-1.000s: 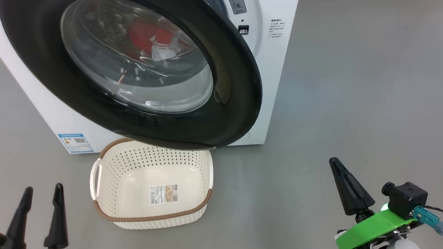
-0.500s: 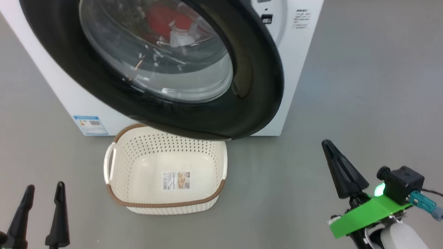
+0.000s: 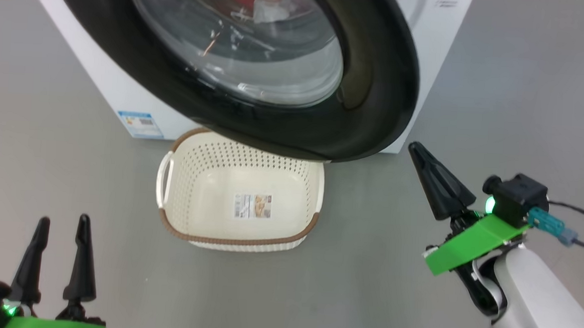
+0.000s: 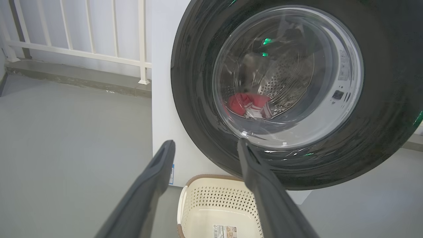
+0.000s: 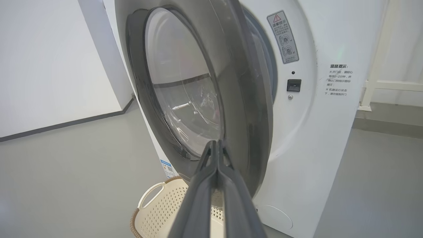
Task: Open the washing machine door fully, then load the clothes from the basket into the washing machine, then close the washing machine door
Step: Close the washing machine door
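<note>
The washing machine door (image 3: 376, 88), round and glossy black, hangs ajar on the white washing machine (image 3: 121, 85); in the right wrist view the door (image 5: 244, 99) shows edge-on, swung out from the front. Red and white clothes (image 4: 249, 103) lie in the steel drum behind the glass. On the floor under the door stands the cream basket (image 3: 171, 177) with nothing in it. My right gripper (image 3: 415, 149) is shut and empty, its tip just right of the door's lower edge. At the lower left my left gripper (image 3: 64, 219) stands open and empty, well short of the basket.
Grey floor spreads all round. A white railing (image 4: 99, 49) on a low kerb stands behind the machine, and a white wall (image 5: 49, 66) lies beyond its far side. The blue label (image 3: 141, 123) and round filter cap (image 5: 274, 216) sit low on the machine's front.
The head camera has shifted, sliding the machine and basket right and up in the picture. My shut right gripper has come closer to the door's lower right edge. The left gripper stays open.
</note>
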You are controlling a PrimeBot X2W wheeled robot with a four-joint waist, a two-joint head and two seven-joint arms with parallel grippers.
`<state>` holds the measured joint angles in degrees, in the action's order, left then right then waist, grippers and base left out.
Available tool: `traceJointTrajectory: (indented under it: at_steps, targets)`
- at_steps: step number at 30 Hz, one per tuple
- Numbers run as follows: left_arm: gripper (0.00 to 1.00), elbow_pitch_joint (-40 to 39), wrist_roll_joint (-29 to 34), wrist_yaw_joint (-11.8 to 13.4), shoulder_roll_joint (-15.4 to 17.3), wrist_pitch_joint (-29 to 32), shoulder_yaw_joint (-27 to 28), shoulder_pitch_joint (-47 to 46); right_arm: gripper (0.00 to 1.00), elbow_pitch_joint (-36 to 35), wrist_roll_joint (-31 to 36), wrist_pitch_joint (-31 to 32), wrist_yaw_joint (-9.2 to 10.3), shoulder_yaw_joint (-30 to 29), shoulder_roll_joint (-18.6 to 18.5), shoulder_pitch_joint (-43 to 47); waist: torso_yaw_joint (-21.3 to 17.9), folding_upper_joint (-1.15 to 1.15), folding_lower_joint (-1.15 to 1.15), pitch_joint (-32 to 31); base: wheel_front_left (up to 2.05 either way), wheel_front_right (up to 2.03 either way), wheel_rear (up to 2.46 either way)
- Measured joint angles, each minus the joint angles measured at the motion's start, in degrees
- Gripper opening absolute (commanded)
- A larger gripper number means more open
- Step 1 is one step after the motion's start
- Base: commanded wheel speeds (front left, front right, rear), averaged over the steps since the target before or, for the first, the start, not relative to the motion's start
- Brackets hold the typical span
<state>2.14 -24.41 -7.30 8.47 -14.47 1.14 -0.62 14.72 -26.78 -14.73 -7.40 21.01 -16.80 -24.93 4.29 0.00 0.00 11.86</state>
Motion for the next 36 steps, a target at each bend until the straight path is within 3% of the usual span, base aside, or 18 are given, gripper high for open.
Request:
traceJointTrajectory:
  at_steps: [13,36]
  targets:
    - [1.0,-0.11,-0.8,0.0,0.51,0.0,-1.31,-3.68,0.0,5.53,0.38,0.0,0.0,4.59,-2.43,-9.89,2.72,0.0,0.0,5.73,0.0,0.0,0.0]
    - [1.0,-1.13,-1.69,0.0,1.19,-0.01,-2.86,-7.89,0.0,8.33,3.47,0.0,-0.03,1.99,-6.51,-20.87,5.29,0.0,0.0,13.52,0.0,0.0,0.0]
